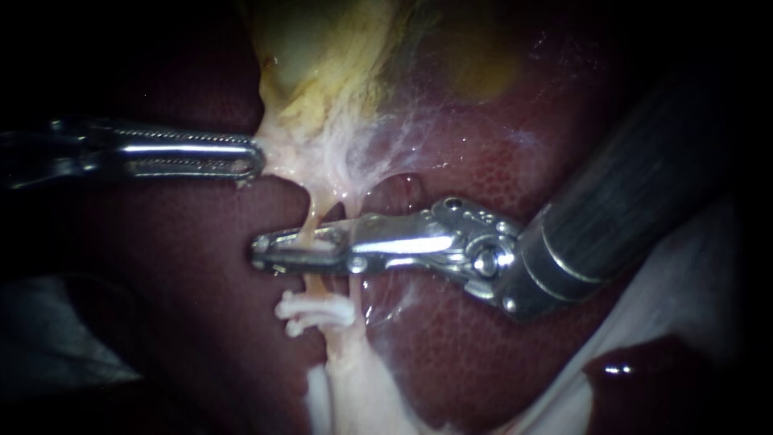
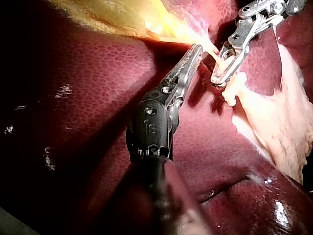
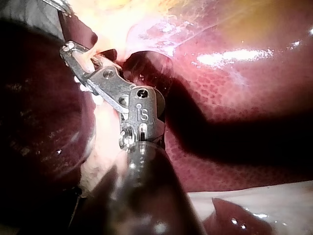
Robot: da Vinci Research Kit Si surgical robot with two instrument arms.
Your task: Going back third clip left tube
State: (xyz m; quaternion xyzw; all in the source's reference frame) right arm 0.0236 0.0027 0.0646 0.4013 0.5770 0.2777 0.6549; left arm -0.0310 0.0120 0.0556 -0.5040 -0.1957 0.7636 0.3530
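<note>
Left instrument (image 1: 256, 157): your jaws lie together, clamped at their tip on a fold of pale tissue (image 1: 283, 159) where the gallbladder (image 1: 322, 48) narrows. The tissue is stretched from that tip toward your right instrument.

Right instrument (image 1: 259, 251): the shaft enters from the upper right and the jaws lie across the left tube (image 1: 311, 228). A narrow gap shows between the two jaws, but their tips meet, so they read as closed, clamped across the tube. The tube comes down from the pale tissue, meets the jaws about halfway along them, and comes out on their far side. A thin white bar (image 1: 322, 250) sits in the gap just beside the tube. You cannot tell whether it is a clip.

Two white clips (image 1: 316, 310) sit on the left tube just past your right jaws, on the side away from the gallbladder. They are close together and clear of the jaws.

A second tube (image 1: 357, 286) runs beside the left one, nearer the hinge of the jaws.

The liver (image 1: 177, 306) lies under both instruments. The two tips are near each other but apart, and the left wrist view shows the same.
</note>
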